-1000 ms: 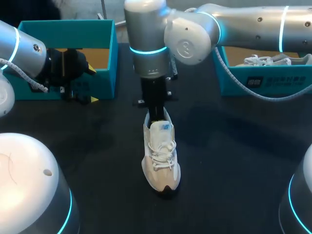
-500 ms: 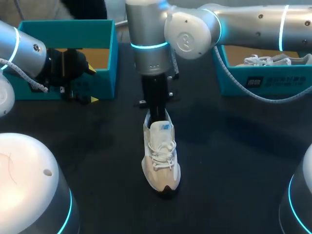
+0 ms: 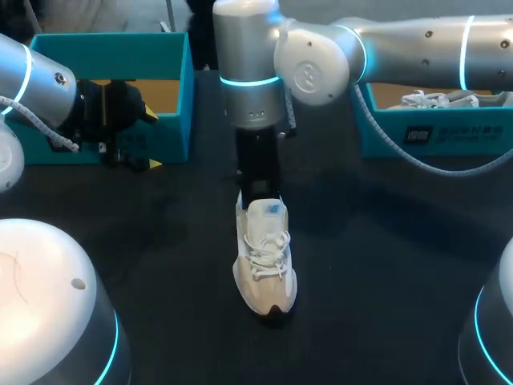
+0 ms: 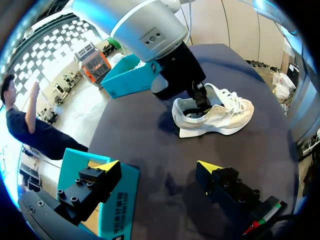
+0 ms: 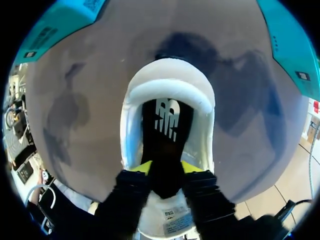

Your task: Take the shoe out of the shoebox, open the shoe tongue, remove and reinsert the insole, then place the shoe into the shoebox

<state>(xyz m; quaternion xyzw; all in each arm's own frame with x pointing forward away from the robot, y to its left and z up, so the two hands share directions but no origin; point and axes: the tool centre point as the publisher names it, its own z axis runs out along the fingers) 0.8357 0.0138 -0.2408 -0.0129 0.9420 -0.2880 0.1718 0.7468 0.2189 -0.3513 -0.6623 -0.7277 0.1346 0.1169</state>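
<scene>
**Right gripper down in the sneaker's heel, opening around the insole**

A cream and white lace-up sneaker [image 3: 264,257] stood upright on its sole near the middle of the black table [image 3: 385,265]. It was outside both boxes, with its toe toward the robot and its heel toward the far edge.

The right arm came in from the right and hung straight down over the heel. The right gripper [image 5: 167,169] reached into the shoe's opening. Its yellow fingertips [image 5: 142,167] were parting on either side of a black insole [image 5: 165,122] with a white mark, which lay inside the padded collar. The white tongue lay just under the fingers.

The left gripper [image 4: 159,167] hovered well apart from the sneaker, at the near wall of an open teal cardboard shoebox [image 3: 112,48] at the table's far left, whose brown floor showed. Its fingers were spread wide, with nothing between them.

A second teal shoebox [image 3: 417,132] stood at the far right, behind the right arm. Another pale laced shoe [image 3: 449,98] lay inside it.
</scene>
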